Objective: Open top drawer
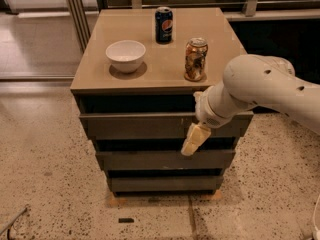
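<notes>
The top drawer [135,125] is the uppermost and widest of three dark grey, handleless fronts under the tan cabinet top. It sits slightly proud of the cabinet, with a dark gap above it. My gripper [195,140] hangs from the white arm that comes in from the right. Its pale fingers point down in front of the right half of the top drawer, with the tips at the gap above the middle drawer [165,160]. The bottom drawer [160,184] is below.
On the cabinet top [95,79] stand a white bowl [126,55], a blue Pepsi can [163,24] and a brown can [195,59]. Speckled floor surrounds the cabinet. A dark shelf and railing run behind, and a metal post stands at the back left.
</notes>
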You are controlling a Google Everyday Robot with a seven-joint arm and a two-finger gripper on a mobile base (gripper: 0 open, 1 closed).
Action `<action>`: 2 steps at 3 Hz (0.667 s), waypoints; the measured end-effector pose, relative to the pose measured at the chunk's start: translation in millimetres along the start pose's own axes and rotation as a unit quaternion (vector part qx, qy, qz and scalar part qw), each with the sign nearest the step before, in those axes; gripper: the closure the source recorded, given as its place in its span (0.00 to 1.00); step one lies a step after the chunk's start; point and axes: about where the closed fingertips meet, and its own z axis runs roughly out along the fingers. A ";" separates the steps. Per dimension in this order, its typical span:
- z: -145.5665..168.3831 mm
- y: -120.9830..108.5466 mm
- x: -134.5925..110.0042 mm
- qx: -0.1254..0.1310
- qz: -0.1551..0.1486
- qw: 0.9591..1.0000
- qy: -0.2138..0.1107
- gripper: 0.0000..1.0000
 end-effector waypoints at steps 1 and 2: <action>31.4 -8.2 2.5 -0.008 -0.004 1.000 0.011 0.00; 72.2 -40.8 5.1 -0.015 -0.012 1.000 0.013 0.00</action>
